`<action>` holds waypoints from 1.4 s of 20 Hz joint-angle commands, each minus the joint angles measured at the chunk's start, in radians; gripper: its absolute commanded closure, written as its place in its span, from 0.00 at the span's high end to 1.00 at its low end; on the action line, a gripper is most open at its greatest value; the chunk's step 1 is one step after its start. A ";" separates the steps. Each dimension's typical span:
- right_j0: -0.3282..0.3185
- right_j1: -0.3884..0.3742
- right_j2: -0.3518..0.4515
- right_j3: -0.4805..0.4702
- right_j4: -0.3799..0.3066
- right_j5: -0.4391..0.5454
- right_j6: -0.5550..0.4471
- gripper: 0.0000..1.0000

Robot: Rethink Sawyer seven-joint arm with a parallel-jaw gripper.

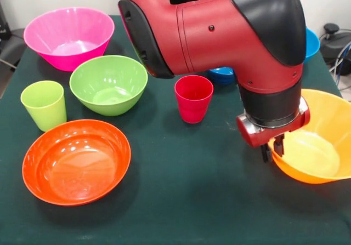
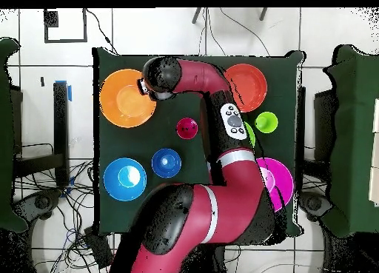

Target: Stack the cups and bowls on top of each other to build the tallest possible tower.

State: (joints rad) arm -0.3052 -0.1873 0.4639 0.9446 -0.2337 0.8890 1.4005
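My gripper reaches down at the left rim of the big orange bowl, one finger outside the wall and one inside, shut on the rim. In the overhead view the wrist covers that bowl's right edge. The red-pink cup stands upright left of the gripper. The lime green cup, green bowl, big pink bowl and a shallow red-orange bowl sit apart at the left. No pile stands anywhere. The yellow-orange cup is out of view.
The small dark blue bowl and light blue bowl sit near the robot's base, mostly hidden behind the arm in the front view. The arm spans the table's middle. The table's edges are close to the orange and pink bowls.
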 commanded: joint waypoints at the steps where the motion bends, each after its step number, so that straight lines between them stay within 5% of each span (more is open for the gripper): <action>1: -0.020 0.035 0.032 -0.100 -0.155 0.099 -0.398 0.00; 19: -0.046 0.026 0.041 -0.122 -0.175 0.139 -0.451 0.00; 28: -0.099 0.014 0.044 -0.058 -0.177 0.097 -0.473 0.00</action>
State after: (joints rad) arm -0.3547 -0.1752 0.4952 0.8777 -0.2913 0.9412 1.2845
